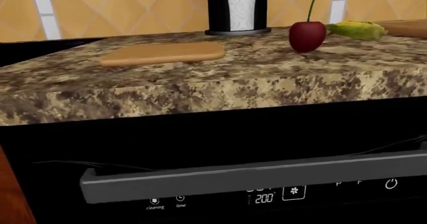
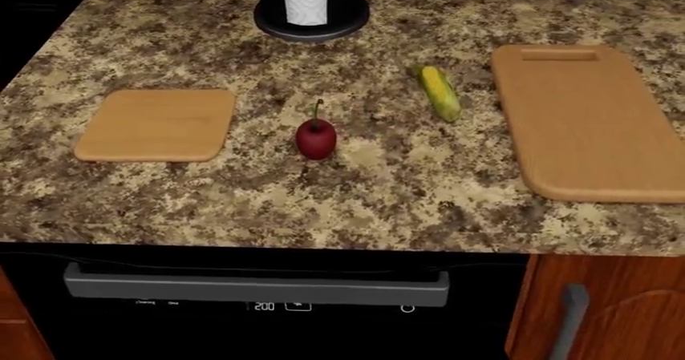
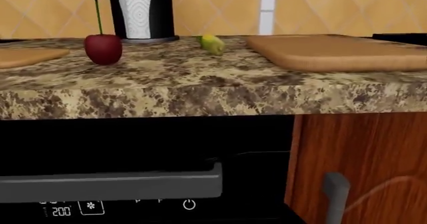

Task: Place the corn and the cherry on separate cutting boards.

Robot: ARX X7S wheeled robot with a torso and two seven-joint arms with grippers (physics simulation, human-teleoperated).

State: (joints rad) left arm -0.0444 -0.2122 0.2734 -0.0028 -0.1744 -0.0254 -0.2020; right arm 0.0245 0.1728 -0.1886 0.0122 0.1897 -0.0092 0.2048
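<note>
the cherry (image 2: pixel 316 139) stands upright on the granite counter (image 2: pixel 374 192), its thin stem rising straight up, and everything else is placed from it here. to its left in the head view, apart from it, the small squarish cutting board (image 2: pixel 157 124) lies flat on the counter with nothing on it. on the cherry's other side and a little farther back lies the corn (image 2: pixel 440 92), on its side on the bare stone with a green husk tip at the far end, touching neither board. beyond the corn, farther again from the cherry, is the larger cutting board (image 2: pixel 583 119) with its slot handle at the far end; the corn sits just beside its near-left edge with a strip of counter between. behind the cherry, toward the tiled wall, a black paper towel holder (image 2: pixel 311 3) with a white roll stands on the counter.

below the counter edge in front of the cherry is a dark oven (image 2: pixel 257 296) with a grey bar handle and a lit display, and right of that a wooden cabinet door (image 2: pixel 605 308) with a grey handle.

no gripper appears in any view, so whether either one is open or closed cannot be told. the left wrist view looks up over the counter edge at the cherry (image 1: pixel 307 35), the corn (image 1: pixel 357 30) behind it and the small board (image 1: pixel 162 53); the right wrist view shows the cherry (image 3: pixel 103 48), the corn (image 3: pixel 212 43) and the larger board (image 3: pixel 333 52).
</note>
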